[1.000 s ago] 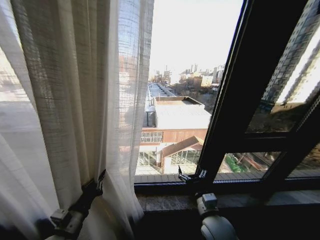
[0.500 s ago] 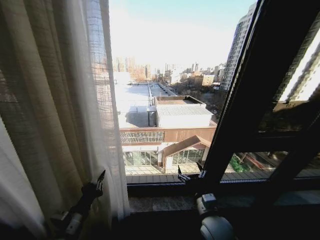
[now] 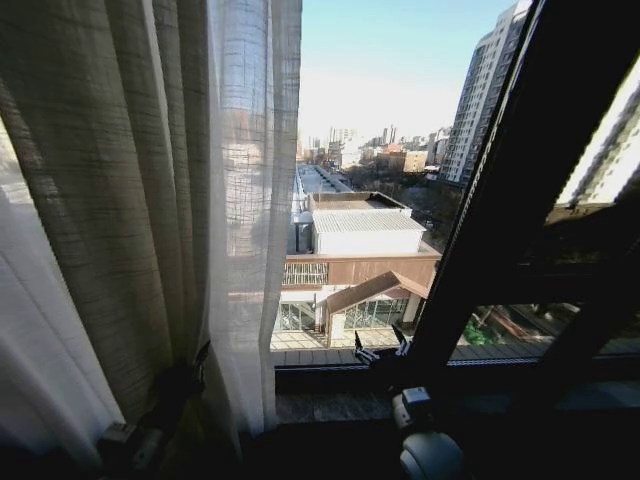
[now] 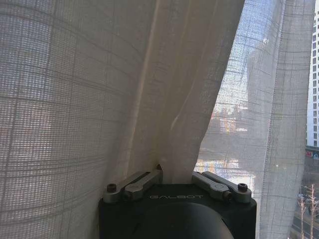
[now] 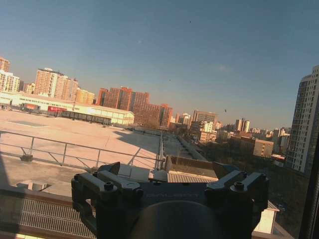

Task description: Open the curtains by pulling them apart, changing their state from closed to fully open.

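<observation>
— Looking from the window frame [image 3: 500,200], where do we find the curtains [image 3: 150,200]?

— We see them bunched off to its left; our left gripper [image 4: 177,178] sits low in the folds, jaws pinching fabric.

— And our right gripper [image 3: 380,347]?

— By the frame's foot, jaws wide, holding nothing.

- Head view: looks forward and slightly down at the dark window frame bars [image 3: 500,210]; sheer white-cream pleated curtains [image 3: 150,200] on the left.
- Left wrist view: very near, facing the curtain weave over the black left gripper [image 4: 177,172].
- Right wrist view: faces outward through glass over the black right gripper [image 5: 169,174].
- Head and right wrist views share the rooftops and towers.
</observation>
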You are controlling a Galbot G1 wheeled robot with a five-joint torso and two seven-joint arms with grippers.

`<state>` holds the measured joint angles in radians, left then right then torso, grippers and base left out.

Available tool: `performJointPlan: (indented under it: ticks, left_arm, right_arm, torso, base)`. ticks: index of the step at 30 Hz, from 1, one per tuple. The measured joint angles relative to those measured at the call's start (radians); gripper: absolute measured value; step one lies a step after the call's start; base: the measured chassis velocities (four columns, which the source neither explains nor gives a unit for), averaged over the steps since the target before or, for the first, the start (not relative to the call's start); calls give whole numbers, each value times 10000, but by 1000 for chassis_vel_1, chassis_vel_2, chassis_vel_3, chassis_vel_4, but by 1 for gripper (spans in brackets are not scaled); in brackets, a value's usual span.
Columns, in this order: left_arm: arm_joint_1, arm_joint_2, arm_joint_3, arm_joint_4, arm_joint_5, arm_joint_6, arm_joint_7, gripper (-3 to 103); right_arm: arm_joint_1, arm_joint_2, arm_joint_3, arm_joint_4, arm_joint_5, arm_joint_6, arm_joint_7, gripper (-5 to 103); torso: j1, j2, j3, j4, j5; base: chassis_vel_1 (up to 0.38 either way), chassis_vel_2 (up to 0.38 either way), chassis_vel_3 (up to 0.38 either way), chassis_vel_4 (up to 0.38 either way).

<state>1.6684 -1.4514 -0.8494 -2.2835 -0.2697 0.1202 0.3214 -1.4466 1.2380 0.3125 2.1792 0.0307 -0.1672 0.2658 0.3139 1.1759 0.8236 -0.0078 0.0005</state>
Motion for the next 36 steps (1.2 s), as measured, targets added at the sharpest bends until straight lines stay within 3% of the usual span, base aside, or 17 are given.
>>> performJointPlan:
  ticks: [11,19,27,29,31,32,34,35,36]
  left_arm:
    - [-1,-111,-16,38,81,-81,-4,0]
    - [14,-228,8,80,142,-74,-9,0]
    - [-28,-206,-461,202,-186,-68,-30,0]
    - [-122,-209,-815,306,-284,-67,-262,0]
    - [-316,-175,-1502,543,-353,42,-1108,0]
    - [-316,-175,-1502,543,-353,42,-1108,0]
    - [-474,-116,-2026,765,-415,80,-1594,0]
    - [-619,-24,-2549,1030,-575,113,-2151,0]
    - [-619,-24,-2549,1030,-575,113,-2151,0]
  right_arm:
    - [131,-6,-12,-268,-217,254,-146,100]
    - [241,-62,-10,-352,-43,317,-111,100]
    - [212,-17,-51,-383,-59,317,-114,100]
    - [208,-4,-60,-384,-66,322,-121,100]
    - [206,-13,-62,-402,-69,349,-137,100]
    - [206,-13,-62,-402,-69,349,-137,100]
    - [210,-24,-59,-429,-70,372,-146,100]
    - [225,-31,-56,-468,-70,399,-160,100]
    - [225,-31,-56,-468,-70,399,-160,100]
  torso:
    - [2,2,-2,3,-11]
    - [1,0,0,0,4]
    - [0,1,-1,1,-4]
    - [1,2,-1,0,-10]
    - [2,1,-1,0,-5]
    - [2,1,-1,0,-5]
    - [1,1,0,0,-5]
    - [1,1,-1,-1,-1]
    - [1,1,-1,-1,-1]
  base:
    - [206,229,-201,-213]
    - [28,12,-20,-26]
    - [-27,-22,29,30]
    - [0,0,0,0]
    - [0,0,0,0]
    - [0,0,0,0]
    - [0,0,0,0]
    - [0,0,0,0]
    - [0,0,0,0]
